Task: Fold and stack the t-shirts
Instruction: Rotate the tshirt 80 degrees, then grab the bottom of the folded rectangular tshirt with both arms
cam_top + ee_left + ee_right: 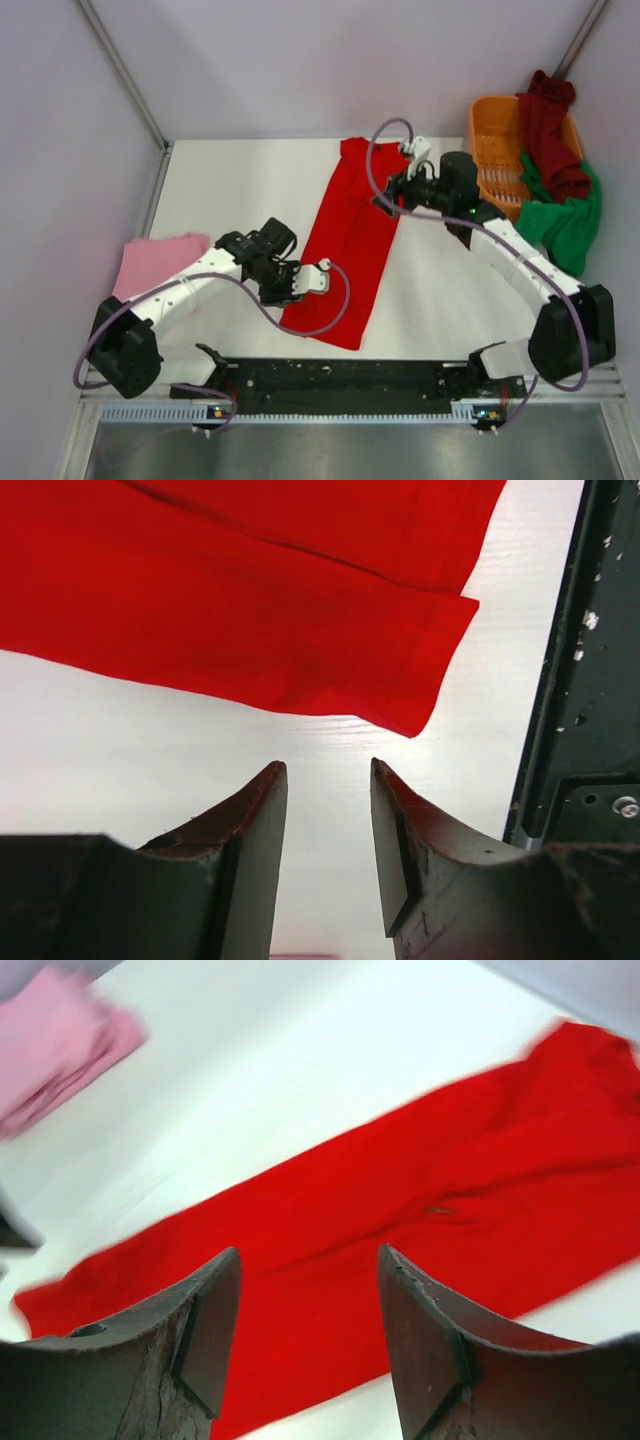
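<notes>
Both pairs of jaws stand spread and empty; we should pinch the near corners of the narrow-folded bright red cloth t-shirt (345, 240) squarely and level.

Left arm (185, 285) first: white shell links, chunky black joints, and a big black shoulder block. The right arm (515, 260) is its twin, with the same white shells and black motor housings, plus a tiny green light (472, 210) glowing near the wrist. There's a lavender cable (300, 325) looping loose off the left wrist, and a second cable (385, 135) of the same colour arching off the right. A white bracket (418, 148) tops the right wrist. Both bases sit on a black rail (340, 380), chipped and speckled, with a screw head (627, 805) showing. Up close, the left fingers (250, 830) are dark wedges tapering to points. The right fingers (430, 1330) match, scuffed along the edges.
</notes>
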Controlling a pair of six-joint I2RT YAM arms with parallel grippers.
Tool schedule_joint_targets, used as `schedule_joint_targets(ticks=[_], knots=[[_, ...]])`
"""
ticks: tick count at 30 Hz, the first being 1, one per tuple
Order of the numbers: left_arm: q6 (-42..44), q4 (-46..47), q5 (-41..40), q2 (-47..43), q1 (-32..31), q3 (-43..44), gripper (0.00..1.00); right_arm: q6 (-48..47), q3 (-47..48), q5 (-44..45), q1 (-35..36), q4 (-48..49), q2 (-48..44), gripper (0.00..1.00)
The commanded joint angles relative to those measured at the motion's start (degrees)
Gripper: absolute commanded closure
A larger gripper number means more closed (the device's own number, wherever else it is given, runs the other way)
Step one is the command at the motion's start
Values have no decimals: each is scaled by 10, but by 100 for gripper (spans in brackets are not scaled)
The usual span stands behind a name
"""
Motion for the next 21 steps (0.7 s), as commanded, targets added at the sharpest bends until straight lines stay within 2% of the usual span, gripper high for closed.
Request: schedule_joint_targets(ticks=[1, 5, 8, 9, 11, 18, 21], knots=[[67, 75, 32, -16, 5, -65, 55, -124, -167, -169, 36, 123, -92, 43], [97, 101, 88, -33, 4, -113, 50, -282, -239, -203, 79, -12, -167, 41], [115, 119, 112, -44, 3, -140, 44, -426, -269, -188, 168, -99, -199, 39], [117, 132, 106, -46, 3, -152, 44, -447, -279, -190, 196, -112, -202, 39], [118, 152, 84, -43, 2, -177, 44, -467, -298, -185, 240, -123, -200, 39], [125, 170, 49, -19, -11, -205, 43, -541, -327, -86, 400, -117, -144, 41], [122, 172, 40, -6, -15, -208, 44, -545, -349, -35, 431, -47, -110, 42]])
